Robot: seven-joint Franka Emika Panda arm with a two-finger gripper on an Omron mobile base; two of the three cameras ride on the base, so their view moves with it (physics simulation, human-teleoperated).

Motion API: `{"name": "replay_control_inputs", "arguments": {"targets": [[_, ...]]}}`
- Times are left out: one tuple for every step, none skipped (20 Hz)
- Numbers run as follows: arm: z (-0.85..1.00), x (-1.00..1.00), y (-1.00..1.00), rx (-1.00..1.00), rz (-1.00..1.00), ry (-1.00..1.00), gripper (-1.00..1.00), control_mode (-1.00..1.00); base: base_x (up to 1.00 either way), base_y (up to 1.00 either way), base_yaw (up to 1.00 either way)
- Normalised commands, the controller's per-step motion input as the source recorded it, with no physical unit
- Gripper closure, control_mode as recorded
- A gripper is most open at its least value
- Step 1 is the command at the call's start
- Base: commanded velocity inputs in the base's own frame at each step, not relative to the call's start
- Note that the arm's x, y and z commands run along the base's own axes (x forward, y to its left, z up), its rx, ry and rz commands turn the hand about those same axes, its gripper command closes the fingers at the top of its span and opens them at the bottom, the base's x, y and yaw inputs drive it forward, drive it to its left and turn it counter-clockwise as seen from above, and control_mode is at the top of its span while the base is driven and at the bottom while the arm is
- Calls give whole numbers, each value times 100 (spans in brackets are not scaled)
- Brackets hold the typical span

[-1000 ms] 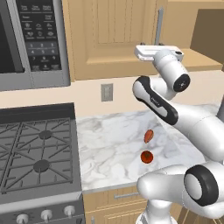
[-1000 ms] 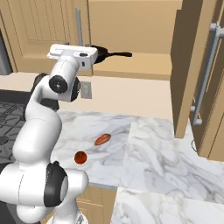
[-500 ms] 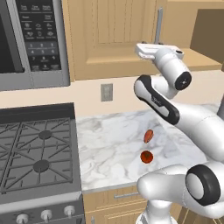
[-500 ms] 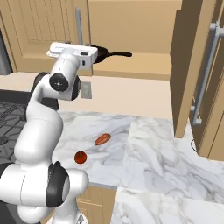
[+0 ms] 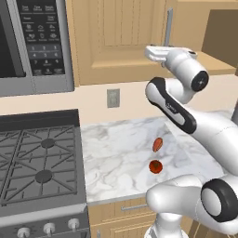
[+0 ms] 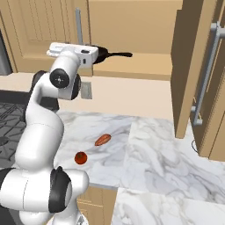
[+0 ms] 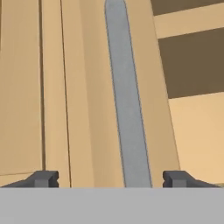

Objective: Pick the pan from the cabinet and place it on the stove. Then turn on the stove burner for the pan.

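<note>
Tan wood of the cabinet (image 7: 52,87) fills the space ahead of the gripper (image 7: 111,178), whose 2 dark fingertips (image 7: 43,178) stand wide apart with nothing between them but air. Straight ahead, roughly midway between the jaws, runs the grey bar handle (image 7: 127,109) of the closed left door; nothing is gripped and the tips do not visibly touch it.

In the right base view the gripper (image 6: 70,52) sits raised at cabinet-shelf height, and the pan (image 6: 103,54) lies just behind and to the right of it on the open shelf, its thin black handle (image 6: 121,55) pointing away from the jaws to the right. An open cabinet door (image 6: 191,70) hangs well to the right.

Far below and to the left of the jaws is the stove (image 5: 39,162), grates bare, knobs (image 5: 49,228) along its front edge. On the marble counter (image 5: 121,153) below the jaws lie 2 small reddish items (image 5: 156,155).
</note>
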Motion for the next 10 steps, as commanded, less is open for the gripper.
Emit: {"name": "replay_control_inputs", "arguments": {"targets": [[-17,0,26,-8,0,10,-100,-100,0,0,0],[-14,0,30,-8,0,9,-100,-100,0,0,0],[-12,0,32,-8,-1,8,-100,-100,0,0,0],[-11,0,33,-8,-2,8,-100,-100,0,0,0],[-13,0,36,-9,-4,8,-100,-100,0,0,0],[-19,0,5,-10,0,7,-100,-100,0,0,0],[-17,0,8,-8,0,8,-100,-100,0,0,0],[-12,0,13,-6,0,6,-100,-100,0,0,0],[-8,0,11,-4,-1,6,-100,-100,0,0,0],[-8,0,0,-3,0,1,-100,-100,0,0,0]]}}
